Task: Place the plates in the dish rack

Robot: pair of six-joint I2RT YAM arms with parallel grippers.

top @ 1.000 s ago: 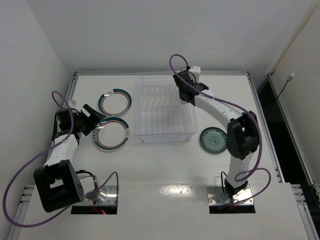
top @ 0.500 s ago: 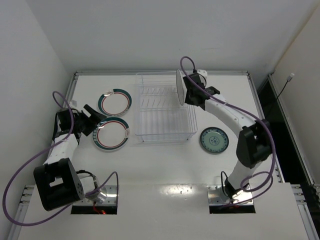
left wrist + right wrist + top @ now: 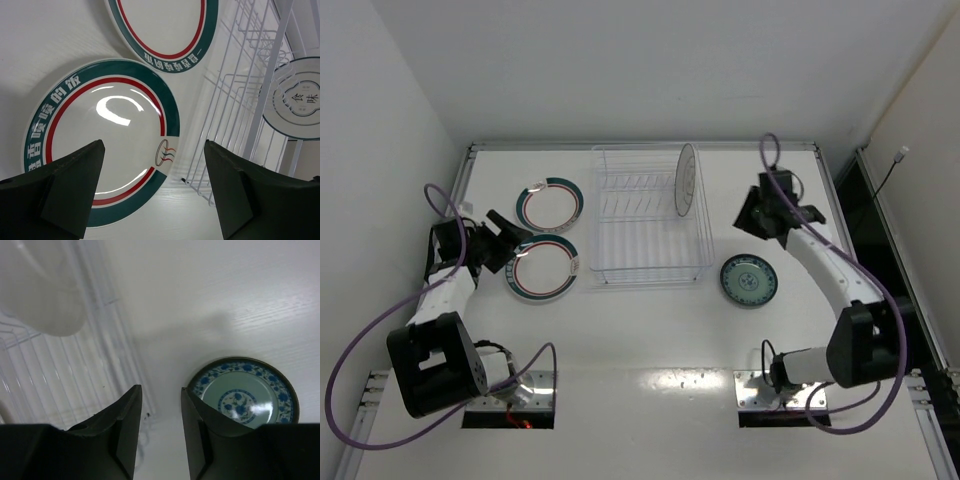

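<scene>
The desk is shared: rack centred, far plate and near plate laid flat left, patterned plate right.

Teal-rimmed plates (red-lined) — small plate blue-floral.

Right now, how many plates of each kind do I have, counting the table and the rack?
Teal-and-red banded plates, flat on the table: 2
Thin-rimmed white plate, upright in the dish rack: 1
Small blue-floral plate, flat on the table: 1
Total: 4 plates
</scene>
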